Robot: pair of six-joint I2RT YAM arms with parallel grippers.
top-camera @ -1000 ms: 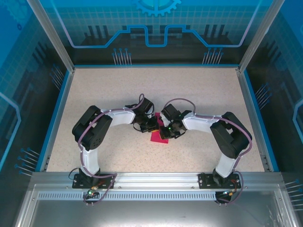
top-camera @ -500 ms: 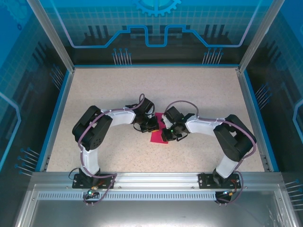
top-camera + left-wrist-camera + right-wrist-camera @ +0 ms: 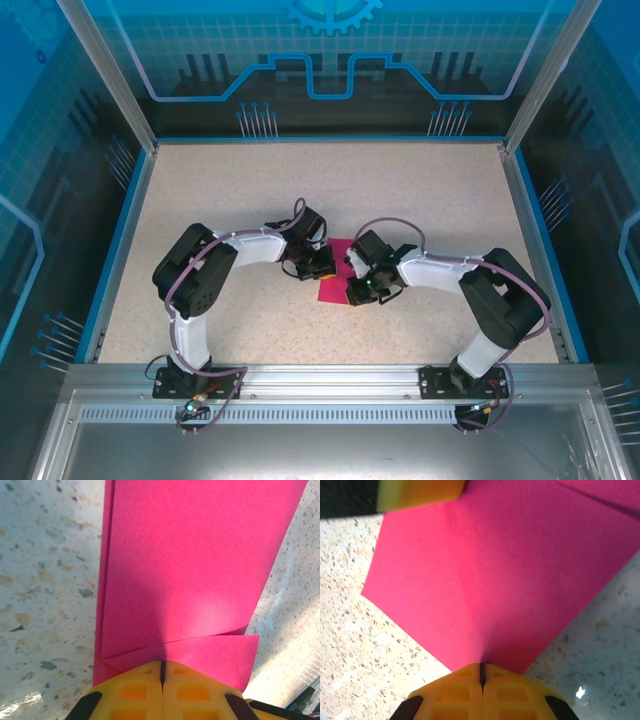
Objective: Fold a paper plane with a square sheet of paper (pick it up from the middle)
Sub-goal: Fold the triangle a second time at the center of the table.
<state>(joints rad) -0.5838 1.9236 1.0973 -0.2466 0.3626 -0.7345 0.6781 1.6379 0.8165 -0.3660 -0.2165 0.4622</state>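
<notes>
Bases of both arms are seen at the near edge of the speckled table [image 3: 450, 200], and both arms are bent inward toward its middle. There the square sheet of paper [image 3: 336, 290] is found lying on the table, between the two wrists and partly covered by them. The left gripper [image 3: 322, 268] is placed at its left side and the right gripper [image 3: 356, 290] at its right, nearer corner. In each wrist view the yellow fingers are seen closed together, only a thin dark seam being left between them, and the paper's edge is hidden under their tips. Whether the paper is nipped in the seam or only pressed beneath cannot be told. The sheet is plain magenta-pink and no longer square: it is folded into a narrower, layered shape. From above, its long axis is seen running roughly from near to far, the wider end lying nearer. In the left wrist view a long upper layer is stretched away from the fingers over a short flap. In the right wrist view a soft crease is seen running away from the seam, and a yellow fingertip [image 3: 420, 492] of the other arm is set on the paper's far side.
</notes>
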